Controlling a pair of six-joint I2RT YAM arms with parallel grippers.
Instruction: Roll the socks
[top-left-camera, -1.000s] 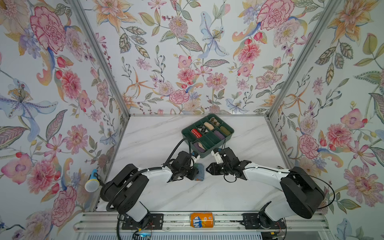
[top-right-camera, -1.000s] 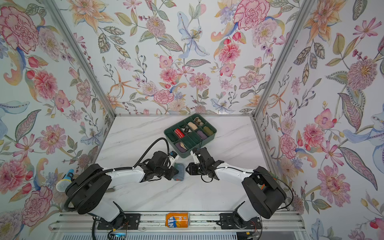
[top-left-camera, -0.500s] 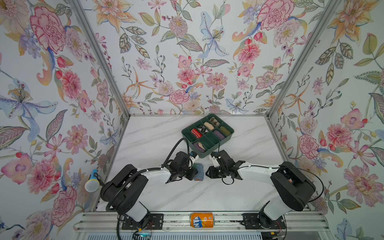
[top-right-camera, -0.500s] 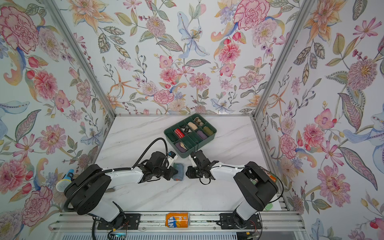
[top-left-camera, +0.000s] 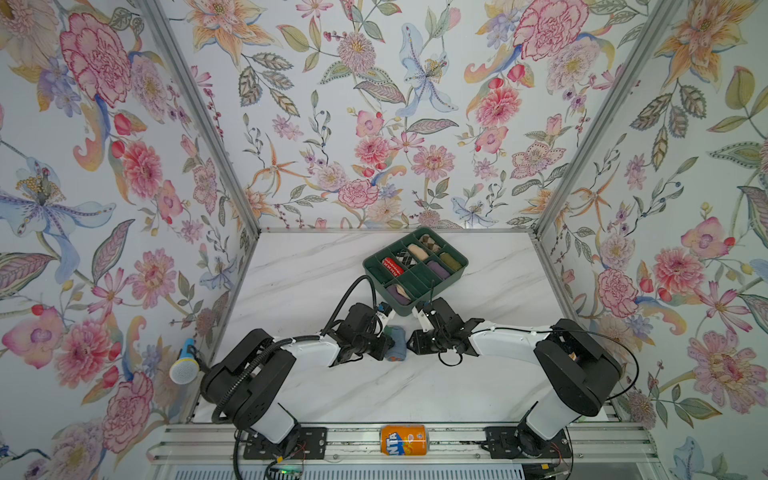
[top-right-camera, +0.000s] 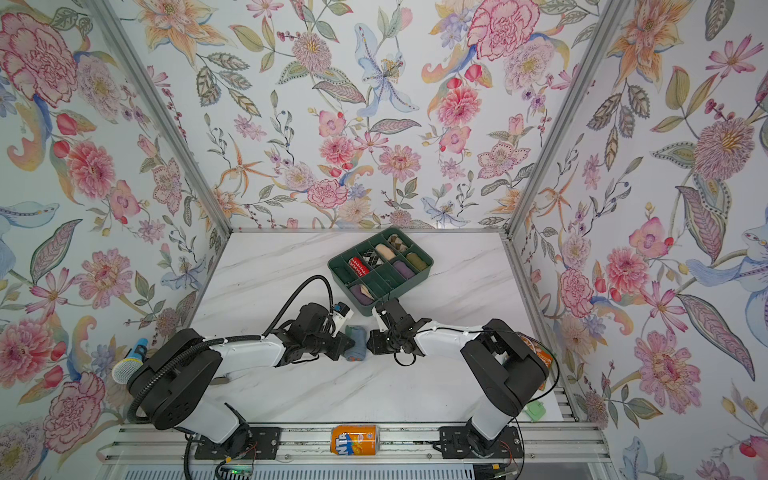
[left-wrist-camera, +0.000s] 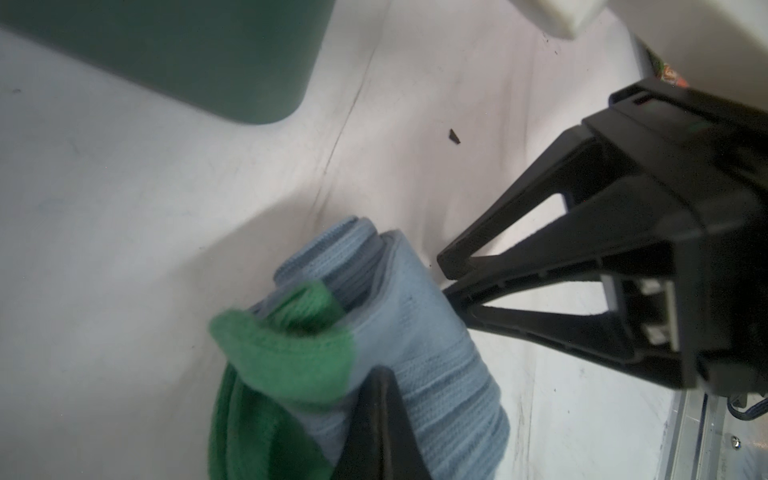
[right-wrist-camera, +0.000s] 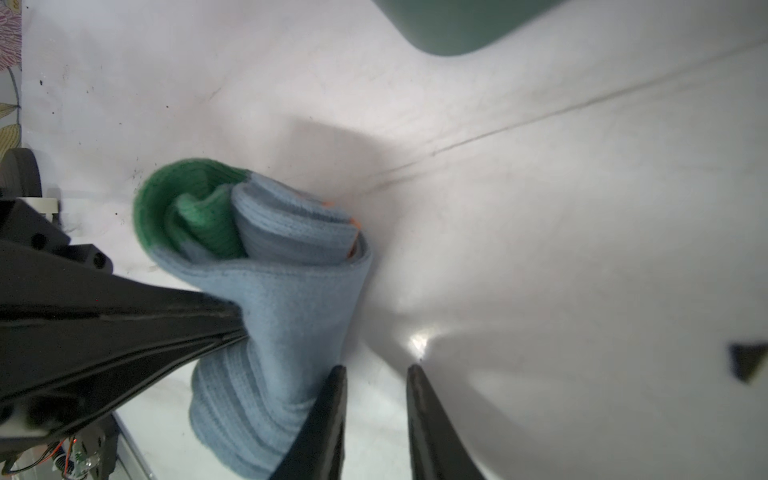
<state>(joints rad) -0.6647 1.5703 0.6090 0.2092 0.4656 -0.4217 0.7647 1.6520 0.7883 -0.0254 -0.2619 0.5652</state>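
Grey-blue socks (right-wrist-camera: 291, 299) lay rolled into 1 bundle on the table (top-left-camera: 299, 282), beside the tray's (top-left-camera: 400, 308) near corner; left gripper (right-wrist-camera: 240, 320) pinched its outer layer, right gripper (right-wrist-camera: 376, 368) stood slightly parted, empty. Securing the cuff probably remained.

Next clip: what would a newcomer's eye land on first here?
The loud flowered walls hit first, boxing in a white marble table. Mid-table, both arms meet at a grey-blue and green roll of socks: the left hand pinches it, and the right hand stands slightly open beside it. Behind them sits a green tray holding other rolls, and an orange can lies on the front rail.
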